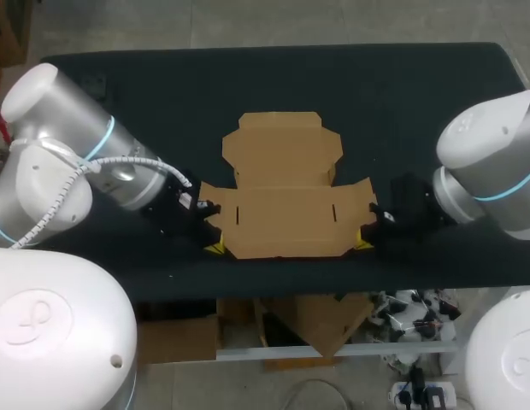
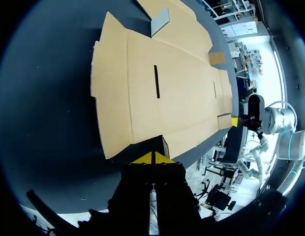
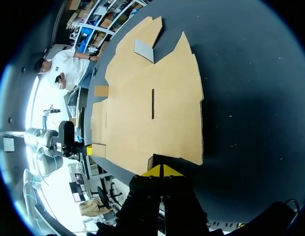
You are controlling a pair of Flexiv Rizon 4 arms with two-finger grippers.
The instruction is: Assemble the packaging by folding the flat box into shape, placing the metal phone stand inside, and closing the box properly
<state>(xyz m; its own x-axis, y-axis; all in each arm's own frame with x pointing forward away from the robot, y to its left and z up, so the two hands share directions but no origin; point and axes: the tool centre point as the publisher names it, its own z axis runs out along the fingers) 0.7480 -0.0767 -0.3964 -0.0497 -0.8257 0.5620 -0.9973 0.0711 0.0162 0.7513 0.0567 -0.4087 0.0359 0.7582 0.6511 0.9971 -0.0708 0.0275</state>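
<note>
Head view puts the flat cardboard box (image 1: 286,218) on the dark table (image 1: 419,94), close to the near edge and fully unfolded, its slotted front panel (image 1: 286,229) nearest us. The step in hand, as we judge it, is raising that panel to start the walls. To do it well we should lift both near corners together, left and right at one pace, so the crease bends straight and the sheet neither skews nor slides away (it looks light and would shift easily).

At the near left corner sits our left gripper (image 1: 215,248), the left arm (image 1: 94,162) coming in low from its side. In the left wrist view its yellow fingertips (image 2: 144,159) lie pressed together with no gap, right at the card's edge. We cannot tell whether any card is nipped. At the near right corner our right gripper (image 1: 365,243) mirrors it, with the right arm (image 1: 487,171) equally low and the fingertips (image 3: 153,171) likewise closed. We cannot find the metal phone stand in any view.
</note>
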